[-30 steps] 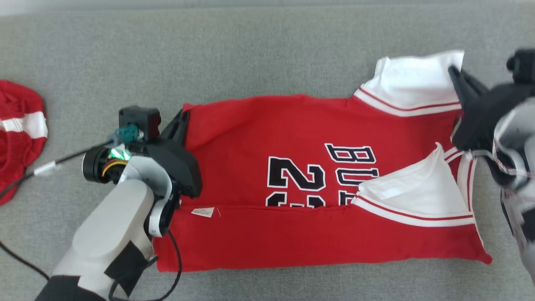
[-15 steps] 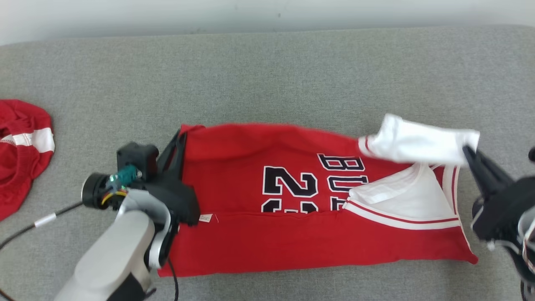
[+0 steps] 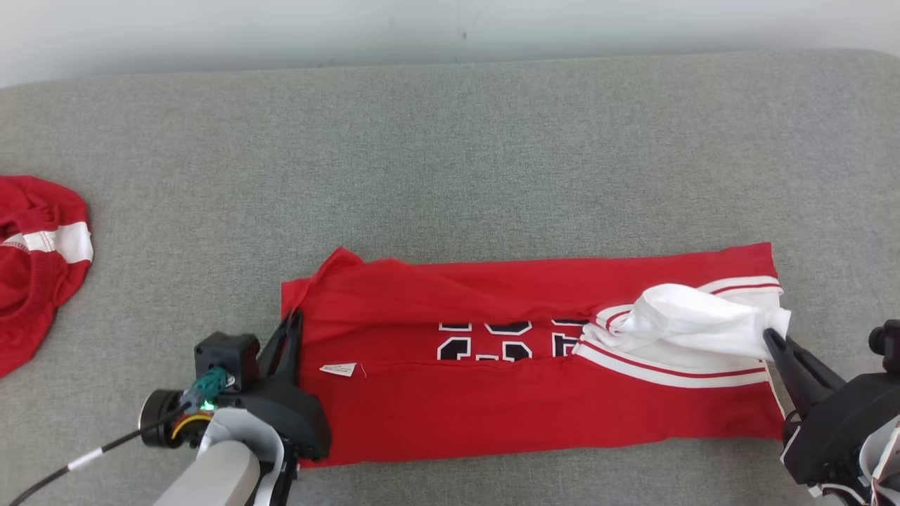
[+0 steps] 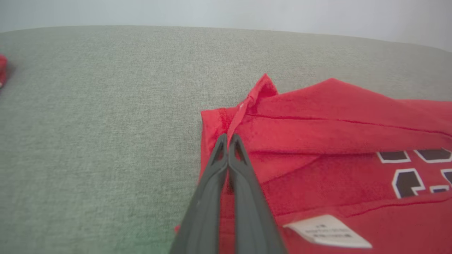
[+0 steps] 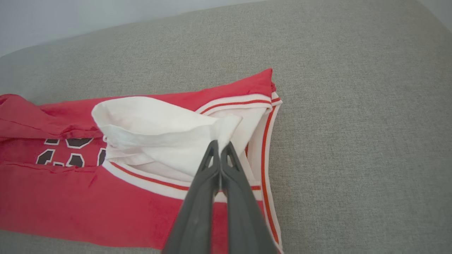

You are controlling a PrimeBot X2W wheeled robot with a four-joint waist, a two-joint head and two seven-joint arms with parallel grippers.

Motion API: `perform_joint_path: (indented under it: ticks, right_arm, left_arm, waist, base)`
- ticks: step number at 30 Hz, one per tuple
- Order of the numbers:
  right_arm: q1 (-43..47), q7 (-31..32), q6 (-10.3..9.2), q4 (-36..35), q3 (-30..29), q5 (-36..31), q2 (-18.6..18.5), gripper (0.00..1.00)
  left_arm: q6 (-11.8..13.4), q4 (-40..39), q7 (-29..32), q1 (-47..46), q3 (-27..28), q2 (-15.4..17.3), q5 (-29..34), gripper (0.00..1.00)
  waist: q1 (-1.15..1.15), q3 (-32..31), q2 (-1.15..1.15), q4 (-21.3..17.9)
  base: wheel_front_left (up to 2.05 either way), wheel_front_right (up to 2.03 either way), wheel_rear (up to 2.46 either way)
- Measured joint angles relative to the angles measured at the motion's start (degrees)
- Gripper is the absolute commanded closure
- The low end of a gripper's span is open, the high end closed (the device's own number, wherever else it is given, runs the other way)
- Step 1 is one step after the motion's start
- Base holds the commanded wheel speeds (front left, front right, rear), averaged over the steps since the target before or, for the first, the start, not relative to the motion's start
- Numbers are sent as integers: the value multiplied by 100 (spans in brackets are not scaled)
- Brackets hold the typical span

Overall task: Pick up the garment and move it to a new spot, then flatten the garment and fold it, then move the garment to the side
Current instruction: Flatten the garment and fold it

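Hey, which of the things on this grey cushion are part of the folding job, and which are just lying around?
Part of the job:
red jersey, partly folded
left end effector, shut on its hem corner
right end effector, shut on its white inner fabric

Just lying about:
crumpled red garment, far left
grey cushion underneath

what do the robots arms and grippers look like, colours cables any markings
The left gripper and right gripper each have two long, thin dark grey fingers tapering to points, on bulky black housings. The left forearm is pale grey. Its wrist carries a teal connector, a small green light and a black cable with a white tag.
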Motion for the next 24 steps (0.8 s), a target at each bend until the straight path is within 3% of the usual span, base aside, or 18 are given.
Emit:
perform_joint_path:
  ticks: [7,8,10,11,12,13,14,15,24]
  right_arm:
    - [63,-27,0,45,15,-210,8,100]
    - [74,-27,0,68,38,-232,-8,94]
    - [97,-1,0,113,80,-236,-14,74]
    - [125,30,0,145,87,-236,-9,25]
    - [162,57,0,179,82,-246,-2,0]
    - [177,70,0,214,74,-282,3,0]
    - [178,71,0,223,66,-296,7,0]
    - [178,74,0,229,57,-302,13,0]
    - [308,100,0,168,-160,-309,87,0]
  left_arm:
    - [100,-96,-78,287,108,-27,-166,100]
    - [100,-97,-86,302,113,-26,-181,100]
    - [102,-104,-93,318,121,-27,-199,100]
    - [104,-108,-98,348,127,-30,-208,100]
    - [109,-107,-99,388,126,-30,-226,97]
    - [114,-105,-99,413,124,-33,-240,97]
    - [136,-104,-101,419,129,-36,-240,66]
    - [154,-103,-107,422,143,-44,-246,0]
    - [211,-312,-270,847,461,-78,-225,0]
  waist:
    - [1,-51,0,47]
    - [1,-60,0,53]
    - [0,-82,0,60]
    - [1,-94,0,62]
    - [0,-106,0,62]
    - [1,-119,0,63]
    - [0,-130,0,63]
    - [1,-143,0,64]
    - [0,-316,0,67]
  base:
    - [0,0,0]
    - [0,0,0]
    - [0,0,0]
    - [0,0,0]
    - [0,0,0]
    - [0,0,0]
    - [0,0,0]
    - [0,0,0]
    - [0,0,0]
